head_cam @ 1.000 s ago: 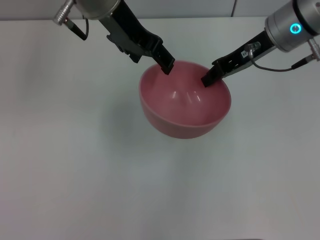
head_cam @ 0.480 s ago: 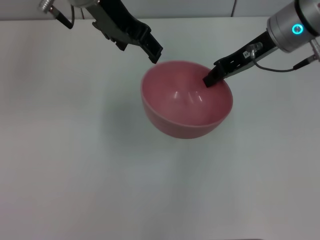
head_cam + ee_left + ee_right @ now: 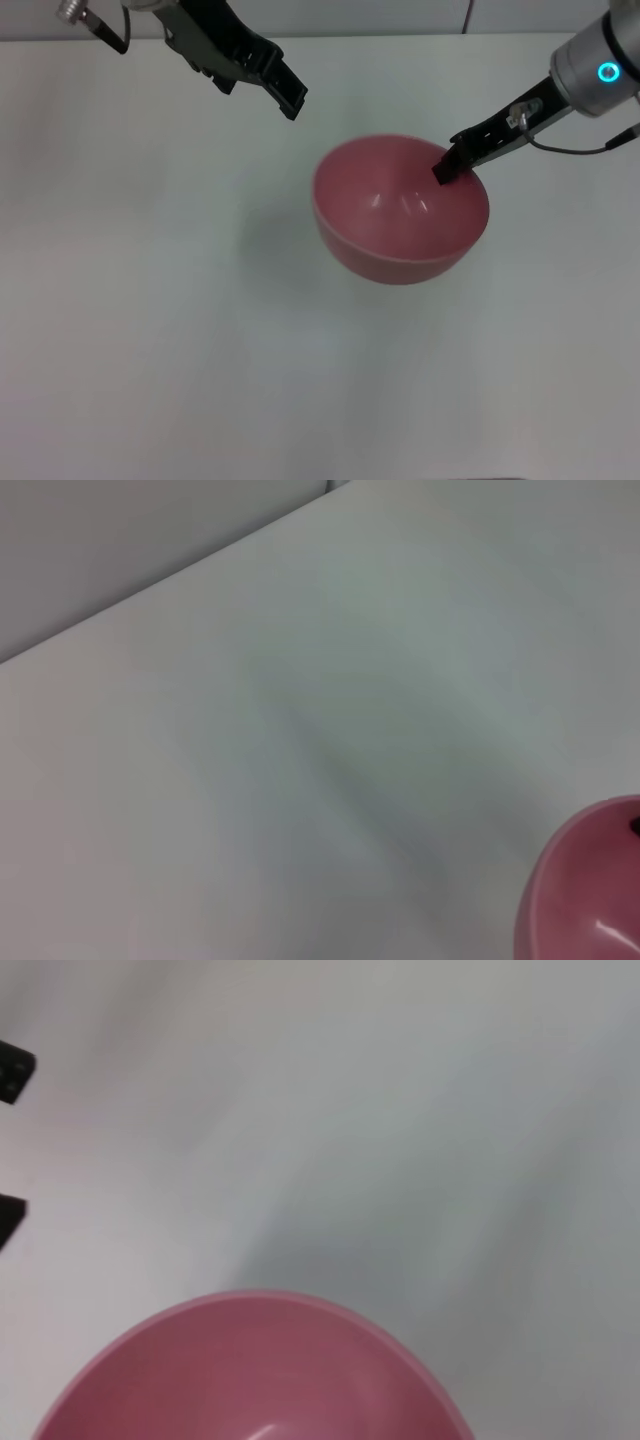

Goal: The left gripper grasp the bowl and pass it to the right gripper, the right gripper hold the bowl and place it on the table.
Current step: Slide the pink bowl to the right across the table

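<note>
White table (image 3: 150, 330) under bowl (image 3: 400, 225). Right gripper (image 3: 445, 168) pinching rim alone; left gripper (image 3: 290, 100) spread, clear. Could tilt, slip, drop.

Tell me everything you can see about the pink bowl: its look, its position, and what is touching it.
The bowl is round, deep and plain, of glossy pink-red material that looks like plastic, with light glints inside. It looks empty and sits upright, mouth upward, above the white table, with a soft shadow beside it. The right gripper grips its far rim. The left gripper is apart from it, not touching.
</note>
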Available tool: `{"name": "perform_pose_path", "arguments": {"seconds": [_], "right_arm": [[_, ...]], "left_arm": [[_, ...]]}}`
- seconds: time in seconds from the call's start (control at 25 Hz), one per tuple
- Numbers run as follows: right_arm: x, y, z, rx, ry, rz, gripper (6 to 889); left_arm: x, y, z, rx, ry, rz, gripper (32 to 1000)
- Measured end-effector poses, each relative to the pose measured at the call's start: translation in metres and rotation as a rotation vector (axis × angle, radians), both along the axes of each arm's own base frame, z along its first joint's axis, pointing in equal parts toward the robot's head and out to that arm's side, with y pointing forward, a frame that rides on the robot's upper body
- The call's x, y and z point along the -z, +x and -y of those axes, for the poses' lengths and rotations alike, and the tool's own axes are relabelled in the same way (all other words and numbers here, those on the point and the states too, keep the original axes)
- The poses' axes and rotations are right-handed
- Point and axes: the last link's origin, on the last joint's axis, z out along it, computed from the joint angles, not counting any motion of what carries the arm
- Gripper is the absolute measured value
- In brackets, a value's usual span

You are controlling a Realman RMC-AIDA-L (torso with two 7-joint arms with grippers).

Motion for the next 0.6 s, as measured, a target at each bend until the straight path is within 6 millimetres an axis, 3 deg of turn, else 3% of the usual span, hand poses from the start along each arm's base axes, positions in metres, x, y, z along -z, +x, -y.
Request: {"name": "perform_pose_path", "arguments": {"seconds": [0.6], "right_arm": [[-0.002,0.049,-0.002,0.102,0.098,0.116,36]], "left_arm": [[0.007,-0.008,-0.004,-0.014,-0.005,-0.002,865]]}}
